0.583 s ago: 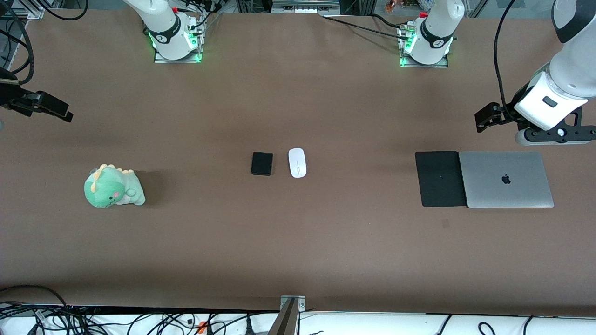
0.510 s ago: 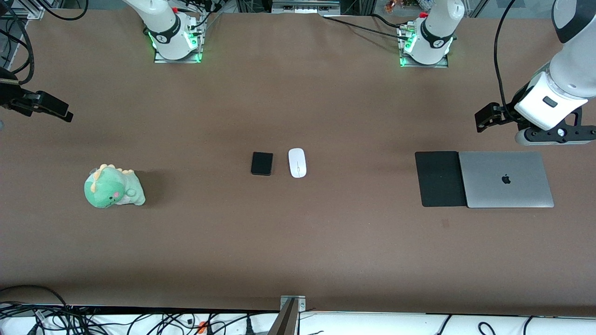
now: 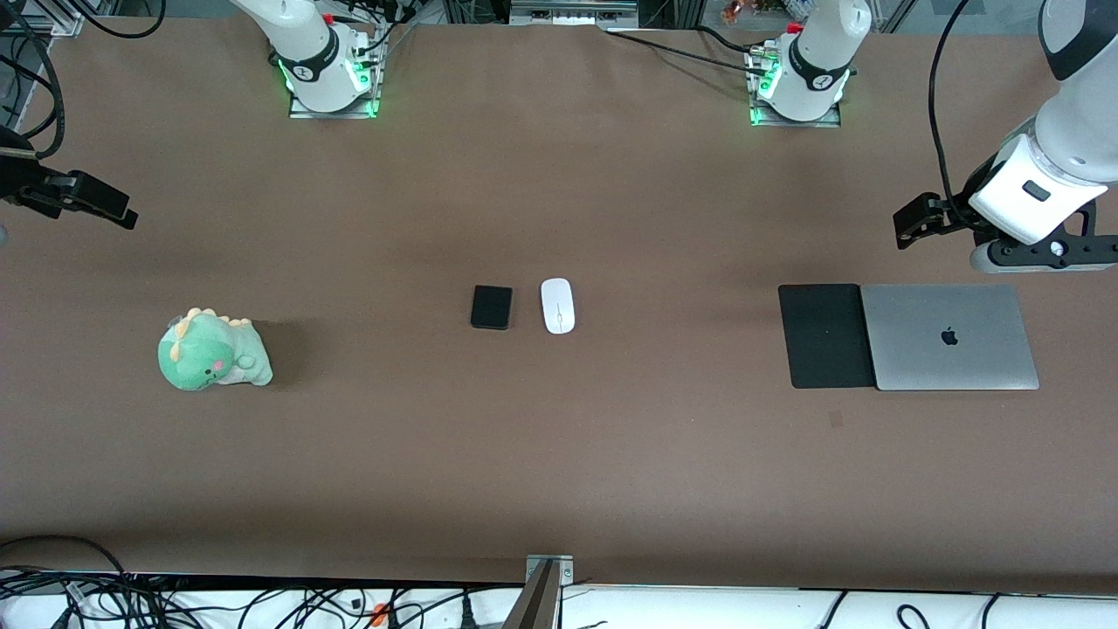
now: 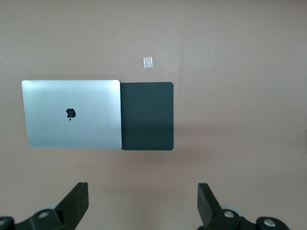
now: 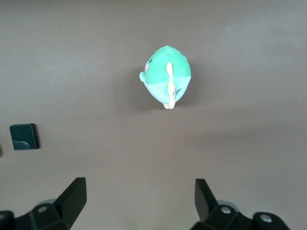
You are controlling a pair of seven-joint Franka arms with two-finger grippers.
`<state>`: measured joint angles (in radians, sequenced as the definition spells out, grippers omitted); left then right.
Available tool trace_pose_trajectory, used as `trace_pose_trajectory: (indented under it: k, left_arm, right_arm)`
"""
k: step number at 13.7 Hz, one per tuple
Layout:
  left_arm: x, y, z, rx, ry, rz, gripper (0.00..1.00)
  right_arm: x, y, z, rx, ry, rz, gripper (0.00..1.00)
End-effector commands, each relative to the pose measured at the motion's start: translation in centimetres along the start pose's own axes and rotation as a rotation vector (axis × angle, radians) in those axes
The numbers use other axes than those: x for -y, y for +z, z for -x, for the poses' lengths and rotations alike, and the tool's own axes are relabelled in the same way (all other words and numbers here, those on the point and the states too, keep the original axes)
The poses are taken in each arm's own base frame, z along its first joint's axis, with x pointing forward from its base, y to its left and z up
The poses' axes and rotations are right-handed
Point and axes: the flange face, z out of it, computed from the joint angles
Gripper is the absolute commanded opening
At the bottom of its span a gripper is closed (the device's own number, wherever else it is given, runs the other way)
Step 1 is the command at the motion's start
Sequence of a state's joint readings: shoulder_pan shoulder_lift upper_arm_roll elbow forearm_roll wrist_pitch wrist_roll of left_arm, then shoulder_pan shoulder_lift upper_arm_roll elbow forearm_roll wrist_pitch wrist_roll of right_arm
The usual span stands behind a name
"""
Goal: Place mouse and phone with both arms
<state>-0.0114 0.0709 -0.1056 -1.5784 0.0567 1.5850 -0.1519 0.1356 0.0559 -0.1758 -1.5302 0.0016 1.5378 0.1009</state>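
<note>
Brown surface [image 3: 559, 454]: plain and matte, carrying every item listed here. Closed silver laptop [image 3: 949, 337]: laid flat toward the left arm's end of the surface, logo upward; also seen in the left wrist view [image 4: 72, 114]. Black mouse pad [image 3: 825, 335]: laid flat, touching the laptop's edge on the side toward the middle of the surface; seen as well at [image 4: 147, 116]. Green plush dinosaur [image 3: 212, 350]: set toward the right arm's end of the surface, well apart from everything else; seen from above in the right wrist view [image 5: 167, 75]. Left gripper [image 4: 143, 205]: held in the air over bare surface just beside the laptop, on the side toward the robots' bases; its fingers [image 4: 76, 201] are spread wide apart with nothing between them; in the front view it is found at [image 3: 1035, 249]. Right gripper [image 5: 139, 201]: held in the air at the right arm's end of the surface; its fingers [image 5: 74, 195] are likewise spread wide and hold nothing; in the front view only part of the hand is seen at the edge [image 3: 74, 199]. Mouse [image 3: 557, 305]: white, oval, lying at the middle of the surface. Phone [image 3: 492, 307]: black, lying flat just beside the mouse, toward the right arm's end, not touching it; glimpsed too at [image 5: 23, 136].
</note>
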Motion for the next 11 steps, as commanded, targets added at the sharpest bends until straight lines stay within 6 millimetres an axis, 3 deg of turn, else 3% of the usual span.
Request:
trace_pose_trajectory:
  k: [1,11]
  left_arm:
    - [0.1,-0.7,0.3,-0.003,0.0,0.02,1.0]
    - [-0.9,-0.9,0.6,0.004,0.005,0.017,1.0]
  right_arm:
    - [0.0,-0.7,0.2,0.003,0.004,0.008,1.0]
    - [0.0,-0.6,0.2,0.005,0.002,0.008,1.0]
